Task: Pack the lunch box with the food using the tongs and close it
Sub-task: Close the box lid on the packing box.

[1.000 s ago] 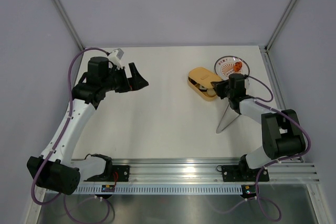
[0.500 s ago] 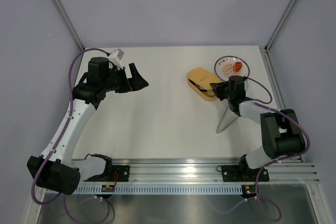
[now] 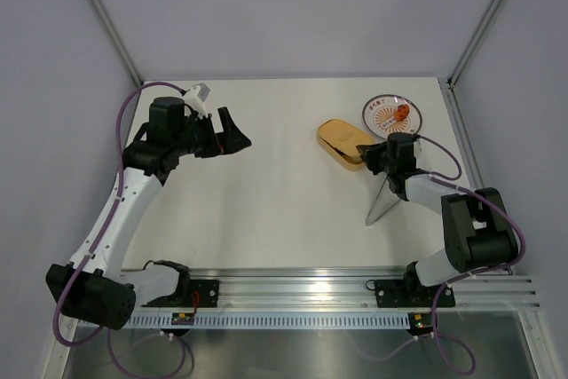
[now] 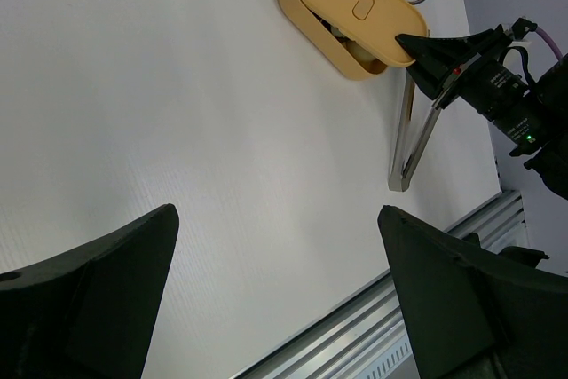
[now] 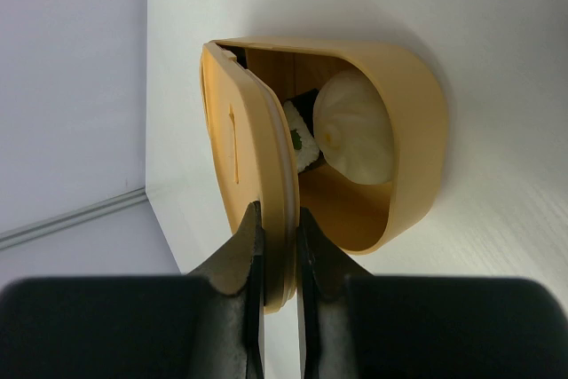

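The mustard lunch box [image 3: 338,150] lies at the back right, and its matching lid [image 3: 343,134] sits tilted over it, covering most of the opening. My right gripper [image 5: 277,219] is shut on the lid's near edge, one finger on each face. Under the raised lid, food shows in the box [image 5: 415,135]: a pale bun [image 5: 355,126] and a white roll with a dark wrap [image 5: 297,137]. The silver tongs [image 3: 383,200] lie on the table beside the right arm, held by neither gripper. My left gripper [image 3: 238,138] hangs open and empty at the left, far from the box.
A round patterned plate [image 3: 382,116] stands just behind the box with a small orange piece [image 3: 402,112] on it. The rail at the table's near edge [image 4: 461,228] runs close to the tongs' joined end [image 4: 399,182]. Grey walls enclose the table.
The right gripper has lowered the lid over the box, so the food seen from above a second ago is now covered. The left arm has not moved.
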Tool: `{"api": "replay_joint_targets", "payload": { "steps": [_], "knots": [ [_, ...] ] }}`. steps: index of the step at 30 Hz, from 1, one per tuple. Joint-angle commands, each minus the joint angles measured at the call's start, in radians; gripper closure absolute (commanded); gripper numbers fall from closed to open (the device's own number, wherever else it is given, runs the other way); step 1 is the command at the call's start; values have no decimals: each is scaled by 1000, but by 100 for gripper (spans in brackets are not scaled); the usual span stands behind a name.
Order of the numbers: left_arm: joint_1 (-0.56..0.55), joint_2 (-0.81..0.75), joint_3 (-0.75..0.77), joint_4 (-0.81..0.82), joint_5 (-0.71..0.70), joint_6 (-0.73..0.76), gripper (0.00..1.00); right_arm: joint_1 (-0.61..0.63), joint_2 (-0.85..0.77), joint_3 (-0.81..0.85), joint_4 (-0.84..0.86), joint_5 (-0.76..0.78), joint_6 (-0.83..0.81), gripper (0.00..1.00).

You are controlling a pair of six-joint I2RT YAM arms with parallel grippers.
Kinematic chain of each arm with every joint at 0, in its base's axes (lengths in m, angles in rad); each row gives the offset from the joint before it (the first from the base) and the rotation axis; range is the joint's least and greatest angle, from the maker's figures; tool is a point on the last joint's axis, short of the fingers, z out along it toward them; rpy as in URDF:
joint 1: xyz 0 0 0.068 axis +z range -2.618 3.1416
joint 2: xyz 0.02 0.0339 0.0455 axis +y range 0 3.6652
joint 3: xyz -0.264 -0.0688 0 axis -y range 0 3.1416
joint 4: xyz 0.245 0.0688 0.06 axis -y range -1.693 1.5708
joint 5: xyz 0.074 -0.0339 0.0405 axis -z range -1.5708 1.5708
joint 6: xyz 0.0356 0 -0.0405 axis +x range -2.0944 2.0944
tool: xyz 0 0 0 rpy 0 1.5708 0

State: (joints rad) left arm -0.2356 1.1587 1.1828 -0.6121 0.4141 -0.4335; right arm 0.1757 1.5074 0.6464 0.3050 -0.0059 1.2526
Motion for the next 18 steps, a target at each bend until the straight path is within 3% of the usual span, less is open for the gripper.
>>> {"api": "replay_joint_targets", "payload": {
  "steps": [1,18],
  "knots": [
    [4,-10,-6,35,0,15,1,4,-29,-5,0,34,-18,100],
    [2,-5,-12,43,8,15,1,2,82,-10,17,7,-19,97]
  ]
}}
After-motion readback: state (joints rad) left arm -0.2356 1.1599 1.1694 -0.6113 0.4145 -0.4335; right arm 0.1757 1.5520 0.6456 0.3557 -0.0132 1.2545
